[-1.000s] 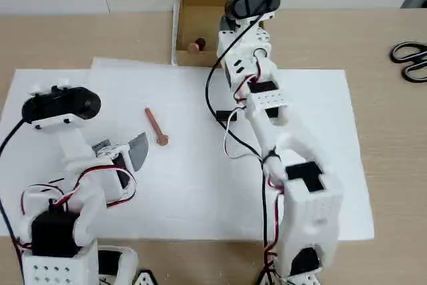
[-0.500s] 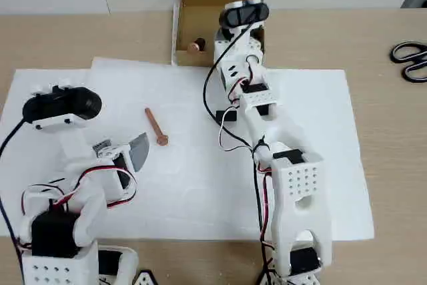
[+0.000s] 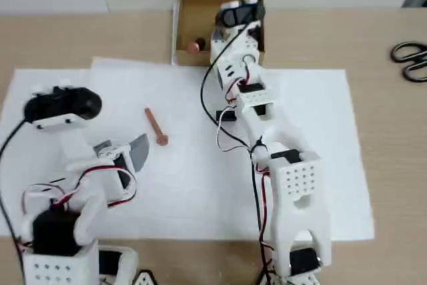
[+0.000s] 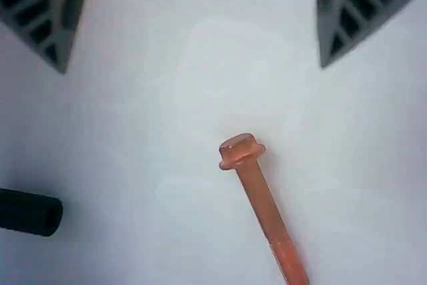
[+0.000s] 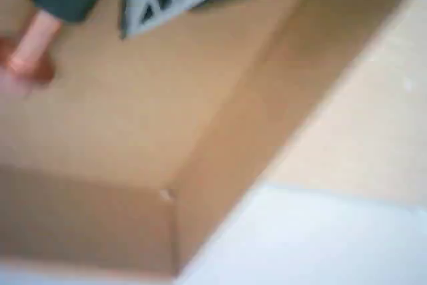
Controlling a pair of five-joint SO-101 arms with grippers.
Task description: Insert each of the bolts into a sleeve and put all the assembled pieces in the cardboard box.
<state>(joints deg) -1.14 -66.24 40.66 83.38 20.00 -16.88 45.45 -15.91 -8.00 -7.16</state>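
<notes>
You had one assembled piece [image 3: 195,46] in the cardboard box [image 3: 200,15]. One bolt [image 3: 157,126] lay unsleeved on the white sheet [image 3: 193,185], below your left tool [image 4: 193,65], which was spread wide. The left wrist view showed a loose sleeve [image 4: 27,211] near that bolt. Your right tool [image 5: 117,8] hung inside the box, and I couldn't tell its grip.

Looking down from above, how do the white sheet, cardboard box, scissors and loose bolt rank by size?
1. white sheet
2. cardboard box, partly covered
3. scissors, cut off at the picture's edge
4. bolt
</notes>
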